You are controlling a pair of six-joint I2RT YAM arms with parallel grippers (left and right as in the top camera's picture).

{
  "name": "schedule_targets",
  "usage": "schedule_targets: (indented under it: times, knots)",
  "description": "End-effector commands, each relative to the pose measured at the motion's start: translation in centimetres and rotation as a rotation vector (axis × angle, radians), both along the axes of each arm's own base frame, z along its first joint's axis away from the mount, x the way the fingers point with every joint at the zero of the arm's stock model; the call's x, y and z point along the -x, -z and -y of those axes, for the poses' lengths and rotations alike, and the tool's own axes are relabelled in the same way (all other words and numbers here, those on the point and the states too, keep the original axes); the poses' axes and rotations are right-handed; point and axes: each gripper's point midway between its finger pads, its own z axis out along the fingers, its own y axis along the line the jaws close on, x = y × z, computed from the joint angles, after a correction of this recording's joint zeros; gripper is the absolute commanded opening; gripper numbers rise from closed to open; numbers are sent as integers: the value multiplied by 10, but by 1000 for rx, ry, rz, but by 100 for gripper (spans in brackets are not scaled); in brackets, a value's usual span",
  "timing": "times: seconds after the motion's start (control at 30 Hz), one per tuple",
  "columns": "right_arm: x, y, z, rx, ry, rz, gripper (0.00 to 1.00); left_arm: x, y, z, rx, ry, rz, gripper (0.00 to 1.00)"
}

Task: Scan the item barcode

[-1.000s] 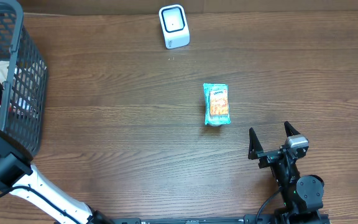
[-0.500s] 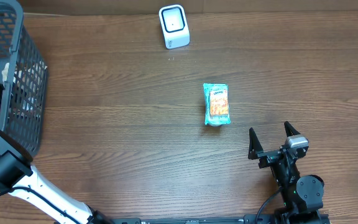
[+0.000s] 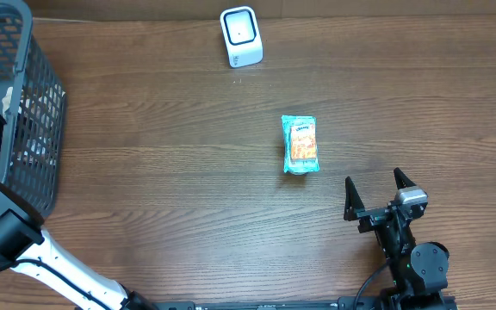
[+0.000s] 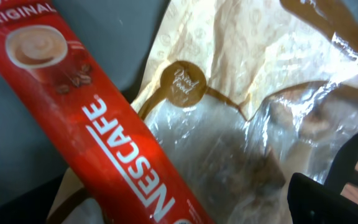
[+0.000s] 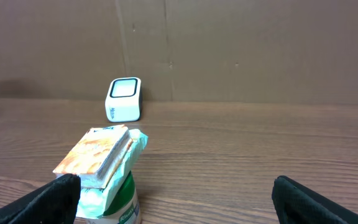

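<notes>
A teal snack packet (image 3: 300, 145) with an orange picture lies mid-table; in the right wrist view this packet (image 5: 104, 168) sits just ahead on the left. The white scanner (image 3: 241, 36) stands at the table's far edge, also visible as the scanner (image 5: 124, 98) in front of a cardboard wall. My right gripper (image 3: 375, 195) hovers open near the front edge, right of the packet, holding nothing. My left gripper (image 4: 179, 211) is down inside the basket (image 3: 33, 103), over a red Nescafe stick (image 4: 98, 124) and a clear-and-tan food bag (image 4: 247, 93). Both fingers show, one far out to each side.
The dark mesh basket stands at the table's left edge with the left arm (image 3: 7, 232) reaching over its near wall. A brown cardboard wall (image 5: 229, 50) closes off the far side behind the scanner.
Inside the basket the left arm has shifted slightly and its jaws have come apart. The packet, scanner and right arm have not moved.
</notes>
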Motion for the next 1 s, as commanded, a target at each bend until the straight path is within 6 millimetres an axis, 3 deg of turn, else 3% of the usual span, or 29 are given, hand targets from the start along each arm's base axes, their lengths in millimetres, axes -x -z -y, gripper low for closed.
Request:
schedule_targets:
  times: [0.0,0.3,0.33,0.43,0.5,0.63,0.67,0.97]
  knots:
    - [0,1,0,7,-1,7,100,2,17,4,46,-75,-28,100]
    - [0,1,0,7,-1,7,100,-8,0,-12,151,-230,92,98]
    - [0,1,0,7,-1,7,100,-7,0,-14,149,-233,92,90]
    - [0,1,0,7,-1,7,100,-4,1,-20,125,-249,80,45]
    - [0,1,0,7,-1,7,100,1,4,-25,92,-261,54,31]
    - [0,1,0,7,-1,7,100,4,6,-29,53,-263,27,28]
    - [0,1,0,7,-1,7,100,5,7,-30,47,-266,23,6]
    - [0,1,0,7,-1,7,100,3,-17,-35,-24,-152,22,4]
